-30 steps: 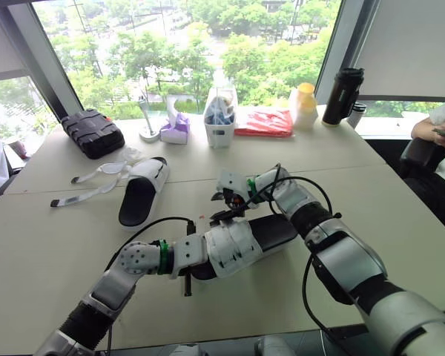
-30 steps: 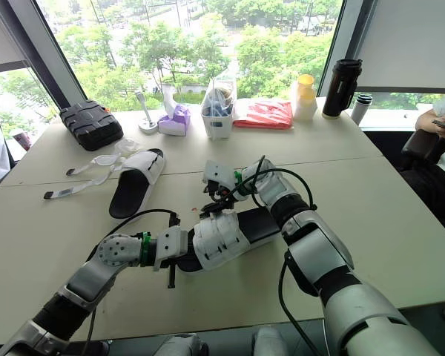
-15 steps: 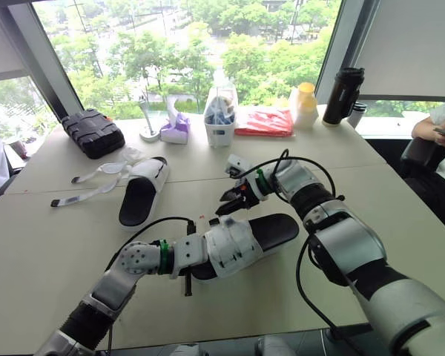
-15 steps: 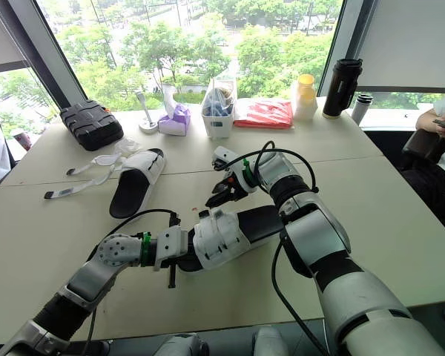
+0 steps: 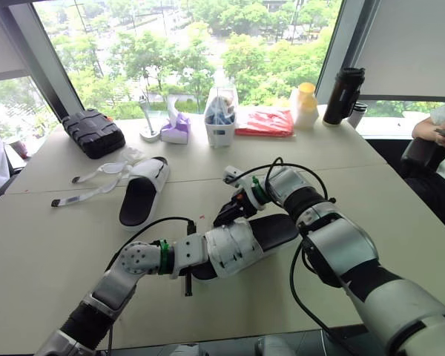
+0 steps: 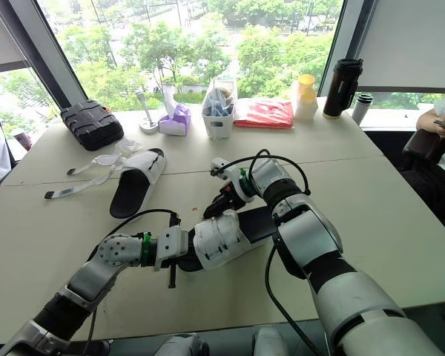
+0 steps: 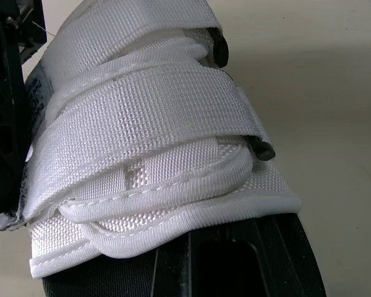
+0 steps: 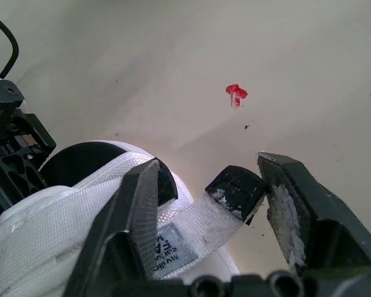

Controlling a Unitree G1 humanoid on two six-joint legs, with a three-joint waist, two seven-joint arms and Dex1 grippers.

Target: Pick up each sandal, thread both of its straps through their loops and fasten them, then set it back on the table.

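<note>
The near sandal (image 5: pixel 278 228), black-soled, has white straps (image 7: pixel 154 111) wrapped across; the far sandal (image 5: pixel 142 191) lies with loose straps (image 5: pixel 89 193) trailing.

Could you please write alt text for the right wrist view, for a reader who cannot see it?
The right claw stands open around the black-tipped end of a white strap on the sandal, with its black fingers on either side of the strap. Beyond lies the pale table with a small red speck.

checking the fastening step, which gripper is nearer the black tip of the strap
Right. The right gripper is open around the strap tip; the left gripper is at the sandal's opposite side, behind its white upper.
</note>
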